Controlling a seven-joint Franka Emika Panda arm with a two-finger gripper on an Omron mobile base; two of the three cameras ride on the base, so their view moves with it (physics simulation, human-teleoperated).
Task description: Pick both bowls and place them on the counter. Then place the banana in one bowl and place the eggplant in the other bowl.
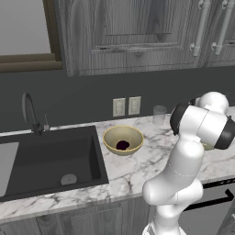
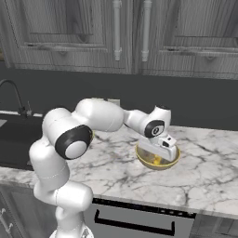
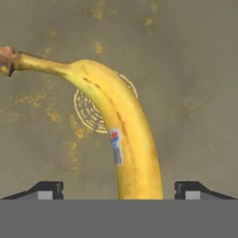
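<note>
Gripper (image 3: pixel 119 188): jaws wide, straddling banana (image 3: pixel 122 139), not pinching.
Room: right bowl (image 2: pixel 158 159) rim close below hand.
Banana: yellow, stickered.
Eggplant (image 1: pixel 122 145): in left bowl (image 1: pixel 123 139), counter (image 1: pixel 137 167).

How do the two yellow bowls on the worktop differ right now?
The bowl by the sink holds the dark eggplant and stands free; the other bowl holds the banana, with the pincer open just above it. Both look alike in shape and colour, and both stand upright on the counter.

eggplant (image 1: pixel 122 145) in left bowl (image 1: pixel 123 139) — banana (image 3: pixel 122 139) in right bowl (image 2: pixel 158 159) | glass (image 1: pixel 159 114) behind
</note>
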